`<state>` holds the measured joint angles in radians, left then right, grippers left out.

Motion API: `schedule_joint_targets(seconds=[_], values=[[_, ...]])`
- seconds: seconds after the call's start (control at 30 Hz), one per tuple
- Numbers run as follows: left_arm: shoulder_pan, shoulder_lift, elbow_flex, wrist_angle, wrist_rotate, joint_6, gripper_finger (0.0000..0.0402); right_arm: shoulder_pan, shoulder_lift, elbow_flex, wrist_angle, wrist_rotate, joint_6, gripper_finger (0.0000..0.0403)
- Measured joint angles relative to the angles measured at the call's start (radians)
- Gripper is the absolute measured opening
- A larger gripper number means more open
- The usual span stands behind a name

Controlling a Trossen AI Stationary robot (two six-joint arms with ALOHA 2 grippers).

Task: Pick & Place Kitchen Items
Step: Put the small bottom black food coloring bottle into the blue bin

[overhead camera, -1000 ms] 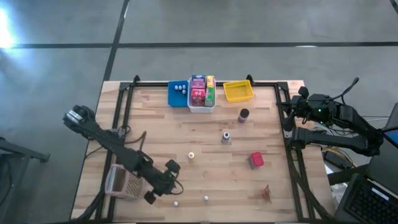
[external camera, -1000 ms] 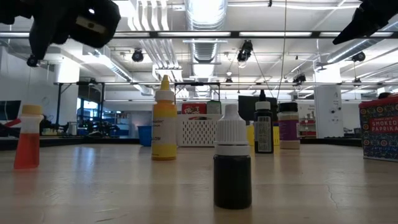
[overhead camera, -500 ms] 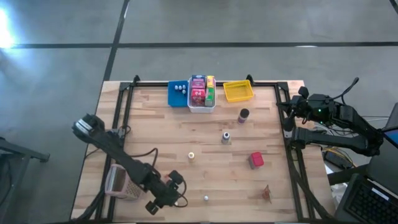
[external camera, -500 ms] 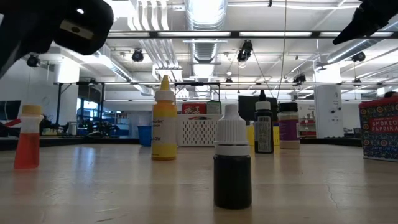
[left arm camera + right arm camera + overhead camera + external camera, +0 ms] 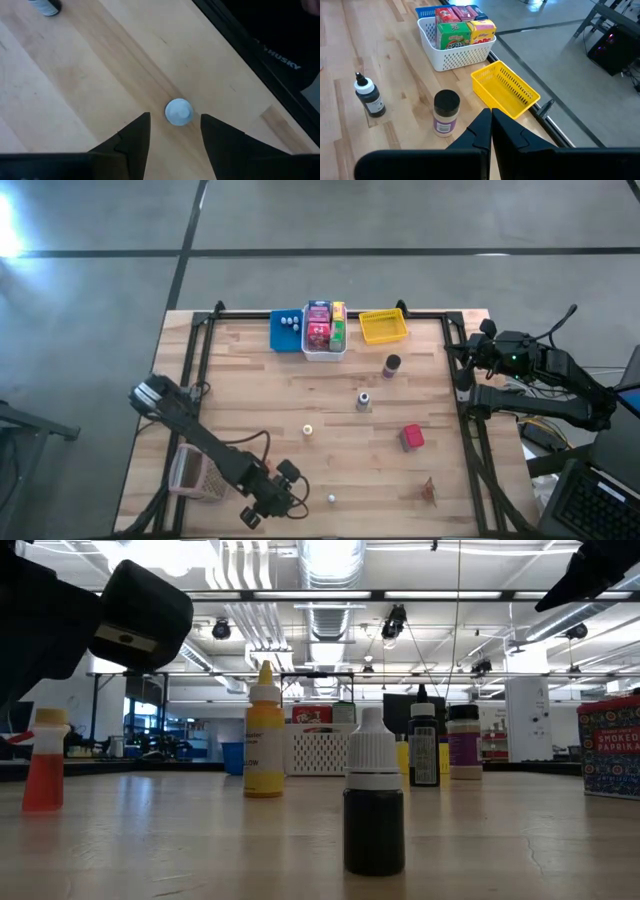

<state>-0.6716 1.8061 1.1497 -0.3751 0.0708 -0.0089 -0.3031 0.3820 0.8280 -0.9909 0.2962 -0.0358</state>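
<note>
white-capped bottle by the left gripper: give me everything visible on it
The bottle is small, with a round, pale nozzle cap that has a faint bluish sheen. It rests on the wooden table near the front edge rail. It lies just ahead of the left gripper, whose fingers are spread either side without touching it. Nothing else touches it.

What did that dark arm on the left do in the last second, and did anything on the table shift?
The left pincer came down near the table's near edge, over a small white-capped bottle, which no longer shows from above. Its fingers now stand open around that same bottle, not gripping it. The right pincer stayed shut at the side; the jars, boxes and bins stayed put.
</note>
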Motion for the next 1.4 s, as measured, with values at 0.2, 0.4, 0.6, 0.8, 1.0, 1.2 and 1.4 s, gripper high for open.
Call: schedule_joint_targets(seconds=[0.2,0.4,0.6,0.8,1.0,1.2,1.4], values=[[0.0,0.014,0.002,0.022,0.002,0.007,0.0178,0.0,0.0,0.0,0.0,0.0,0.0,0.0008],[-0.001,0.014,0.006,0.037,0.002,0.014,0.0178,0.0,0.0,0.0,0.0,0.0,0.001,0.0008],[-0.001,0.014,0.006,0.037,0.003,0.014,0.0169,0.0,0.0,0.0,0.0,0.0,0.0,0.0008],[-0.001,0.014,0.006,0.038,0.003,0.014,0.0149,0.0,0.0,0.0,0.0,0.0,0.001,0.0008],[-0.001,0.014,0.006,0.038,0.003,0.015,0.0129,0.0,0.0,0.0,0.0,0.0,-0.001,0.0008],[-0.001,0.014,0.006,0.039,0.003,0.028,0.011,0.0,0.0,0.0,0.0,0.0,0.001,0.0008],[-0.001,0.013,0.006,0.045,0.003,0.037,0.009,0.0,0.0,0.0,0.0,0.0,0.0,0.0008]])
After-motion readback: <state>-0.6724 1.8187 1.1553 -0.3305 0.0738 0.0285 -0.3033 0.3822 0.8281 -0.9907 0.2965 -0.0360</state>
